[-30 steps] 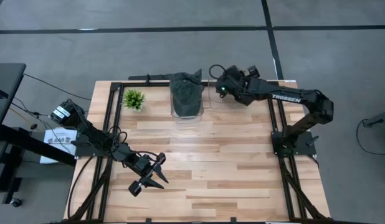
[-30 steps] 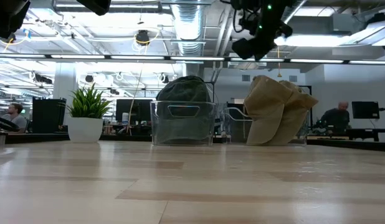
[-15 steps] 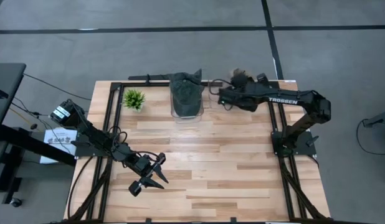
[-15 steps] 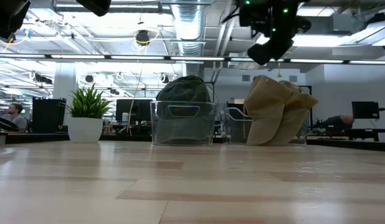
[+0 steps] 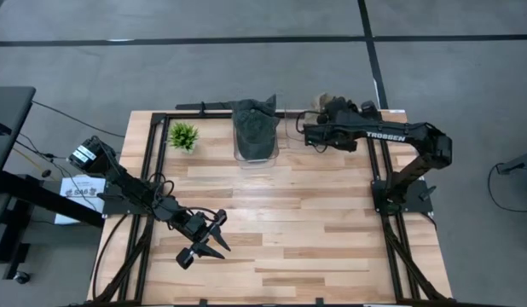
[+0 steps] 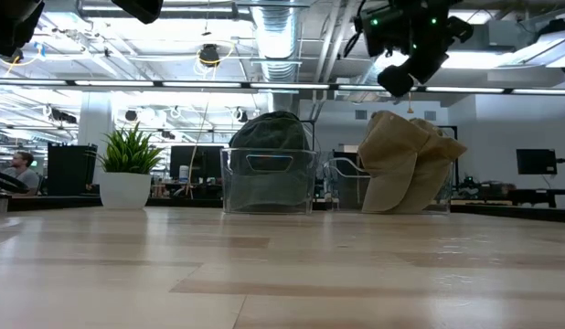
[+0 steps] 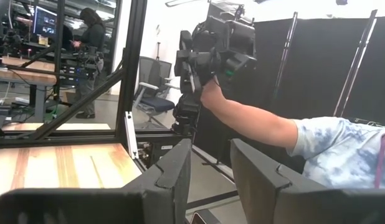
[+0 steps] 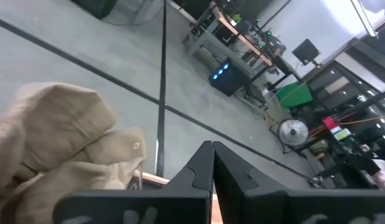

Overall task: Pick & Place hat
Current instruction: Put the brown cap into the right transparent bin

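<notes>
Right gripper (image 8: 211, 163) fingers pressed together, holding nothing, raised above tan hat (image 6: 406, 160). I see tan hat sitting in clear bin (image 6: 342, 187) at table's (image 5: 298, 222) far edge, beside dark hat (image 5: 254, 130). Left gripper (image 5: 214, 241) part-open, empty, idle over near-left table area.

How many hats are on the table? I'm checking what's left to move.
2. A dark hat sits in the left clear bin; a tan hat sits in the right bin, under the right gripper. None seem hidden.
</notes>
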